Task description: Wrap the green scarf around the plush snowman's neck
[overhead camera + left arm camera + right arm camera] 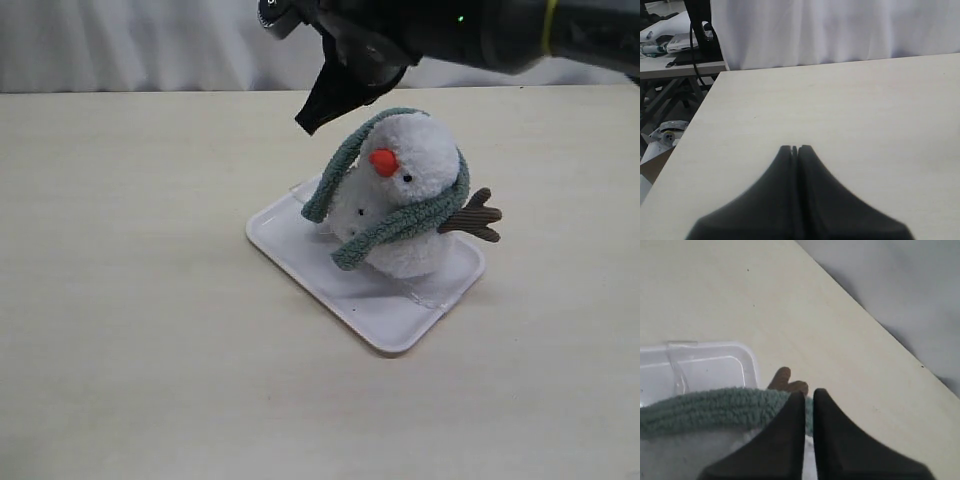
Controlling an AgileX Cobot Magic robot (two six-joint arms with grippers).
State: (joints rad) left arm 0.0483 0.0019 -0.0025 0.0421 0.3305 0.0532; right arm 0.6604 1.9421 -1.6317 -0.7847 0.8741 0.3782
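While the plush snowman [425,165] leans on its white tray [395,325], the green scarf [400,225] arcs behind its head and crosses below the orange nose [384,162], not yet snug at the neck, which I can't make out. My right gripper [308,125] hangs just above that loop, jaws slightly parted. Whether fabric is nipped, I cannot tell; probably I'm here to tug it lower. My left gripper [795,148] sits pressed together over bare table [840,100], keeping clear.

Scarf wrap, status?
Left tool shut over bare table. Right tool slightly open beside snowman, nothing visibly pinched. Green scarf looped behind its head and across its front, riding high. Nothing in the way.
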